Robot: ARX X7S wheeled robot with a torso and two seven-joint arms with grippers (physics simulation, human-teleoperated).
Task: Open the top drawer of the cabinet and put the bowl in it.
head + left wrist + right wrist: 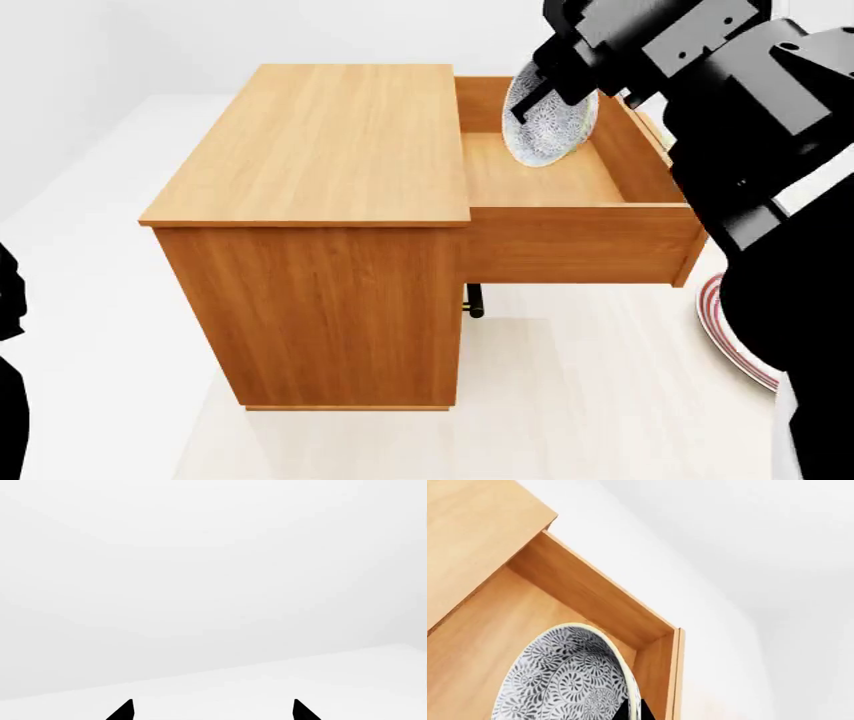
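Note:
The orange-brown cabinet [320, 140] fills the head view, and its top drawer [574, 245] stands pulled out to the right, its inside bare. The blue-grey patterned bowl [547, 125] hangs tilted on edge over the drawer's far part. My right gripper [558, 82] is shut on its rim from above. In the right wrist view the bowl [567, 675] sits above the drawer's floor near the drawer's back corner [594, 595], with the rim pinched in my right gripper [634, 711]. My left gripper [213, 711] is open, holding nothing, facing white floor and wall.
A white plate with red rings [731, 330] lies on the floor at the right, below the open drawer's end. A dark handle of a lower drawer [473, 300] shows under the open drawer. Part of my left arm [8, 300] shows at the left edge.

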